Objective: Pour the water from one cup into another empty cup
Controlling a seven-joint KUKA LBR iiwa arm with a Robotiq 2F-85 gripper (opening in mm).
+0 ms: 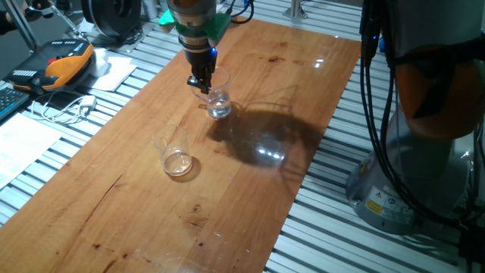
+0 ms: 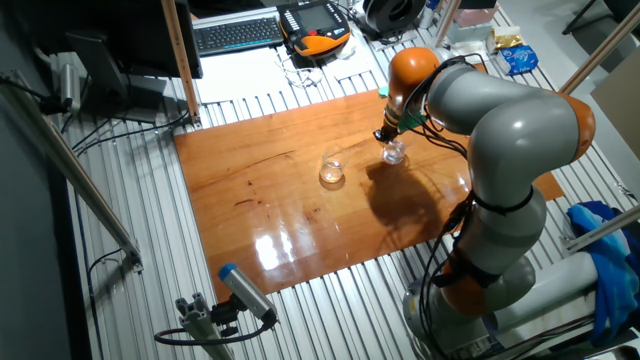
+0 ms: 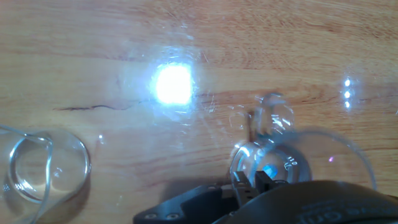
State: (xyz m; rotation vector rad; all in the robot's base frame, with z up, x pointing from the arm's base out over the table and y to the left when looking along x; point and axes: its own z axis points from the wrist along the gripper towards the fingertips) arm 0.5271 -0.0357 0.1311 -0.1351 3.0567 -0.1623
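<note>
Hand view looks straight down past the dark two-finger gripper (image 3: 256, 182), whose fingertips sit close together over the rim of the clear straight-walled glass mug (image 3: 298, 162); its loop handle (image 3: 270, 115) juts away from the fingers toward the bright glare on the wood. Whether the fingers actually pinch the rim I cannot tell from here. Off to the left edge of that view stands the clear rounded handleless glass tumbler (image 3: 43, 165), well apart from the mug.

From one fixed view, the gripper (image 1: 201, 80) hangs down from the orange-and-grey arm (image 1: 198, 23) right at the mug's (image 1: 217, 100) top edge, and the mug stands upright on the long reddish wooden board (image 1: 250, 205). A little clear water (image 1: 219, 111) shows low in the mug. The tumbler (image 1: 175, 154) stands upright nearer the camera.

In the other fixed view, the mug (image 2: 394, 152) and tumbler (image 2: 332, 171) stand side by side near the board's middle.
</note>
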